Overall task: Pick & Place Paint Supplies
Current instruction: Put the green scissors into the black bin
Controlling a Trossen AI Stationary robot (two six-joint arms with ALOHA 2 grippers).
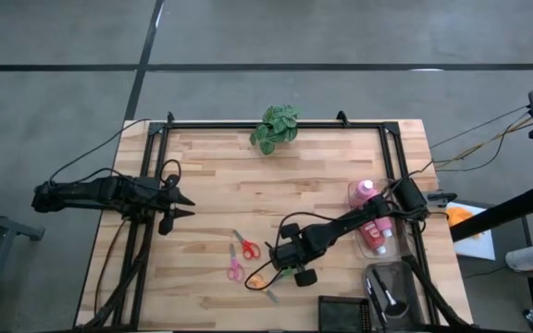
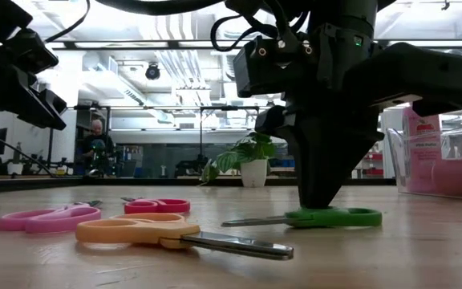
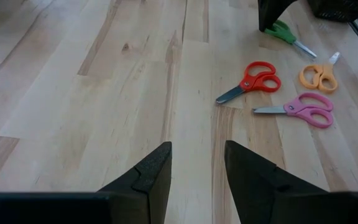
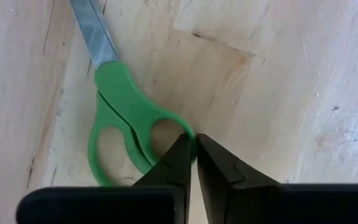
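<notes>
Scissors point(image 3: 258, 81), 3 pairs, lie beside right pincer point(image 4: 193, 155) clamped on green scissors point(image 4: 124, 124); left pincer point(image 3: 197, 168) apart.

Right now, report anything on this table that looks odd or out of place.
Four scissors lie at mixed angles on the table: red scissors, pink scissors, orange scissors, green scissors. The right gripper is shut on the green scissors' handle loop. Nothing looks spilled or damaged.

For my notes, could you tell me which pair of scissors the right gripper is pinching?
The green scissors: the right gripper has its jaws closed on the handle; red, pink and orange lie untouched.
</notes>
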